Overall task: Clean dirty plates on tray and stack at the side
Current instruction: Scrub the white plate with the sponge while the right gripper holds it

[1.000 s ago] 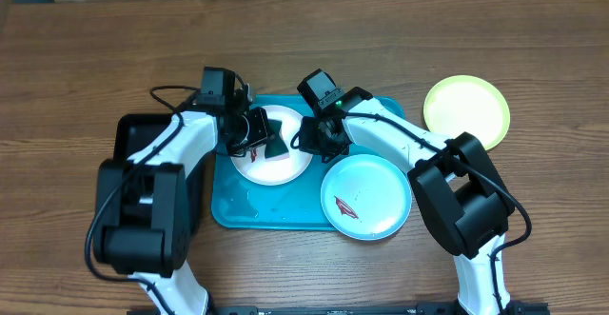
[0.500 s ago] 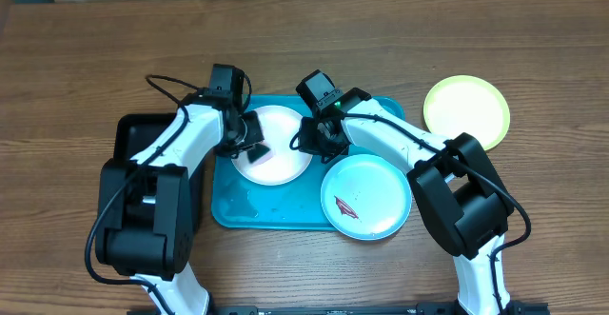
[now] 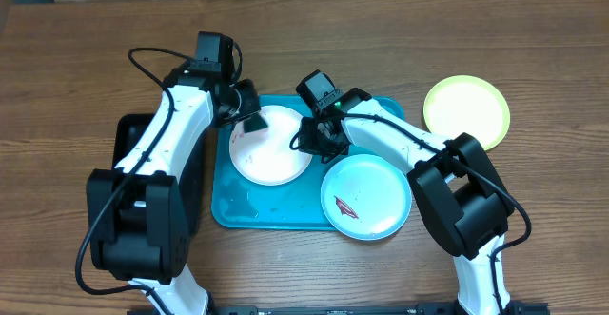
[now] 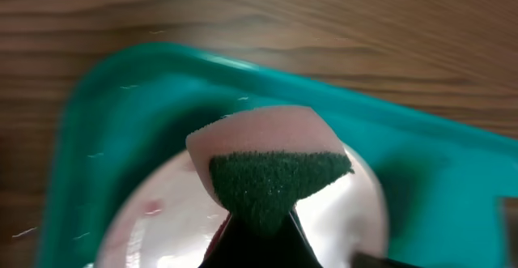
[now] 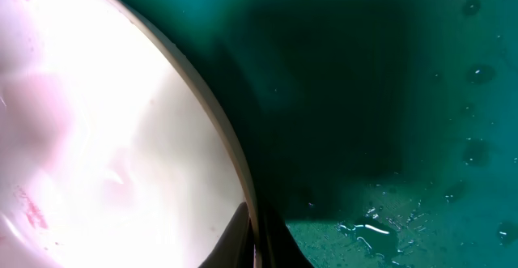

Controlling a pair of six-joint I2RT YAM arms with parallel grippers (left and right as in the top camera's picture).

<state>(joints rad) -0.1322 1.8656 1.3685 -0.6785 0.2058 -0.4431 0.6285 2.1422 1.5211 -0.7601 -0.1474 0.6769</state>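
"While you're at that end, what's the left gripper (image 3: 245, 120) doing?"

"Pinched tight on a pink sponge with a dark green scouring face (image 4: 271, 171), over the far-left edge of the round white plastic plate (image 3: 271, 158) in the turquoise rectangular plastic tray (image 3: 238, 212)."

"And the right gripper (image 3: 306, 144)?"

"Clamped on that plate's right rim. A pale mint round plate (image 3: 376, 187) with a red smear overlaps the tray's near-right corner. A yellow-green round plate (image 3: 466, 110) lies off the tray, far right."

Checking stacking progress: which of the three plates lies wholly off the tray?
The yellow-green plate, on the table right of the tray. The white plate sits inside the tray; the pale mint plate overhangs its corner.
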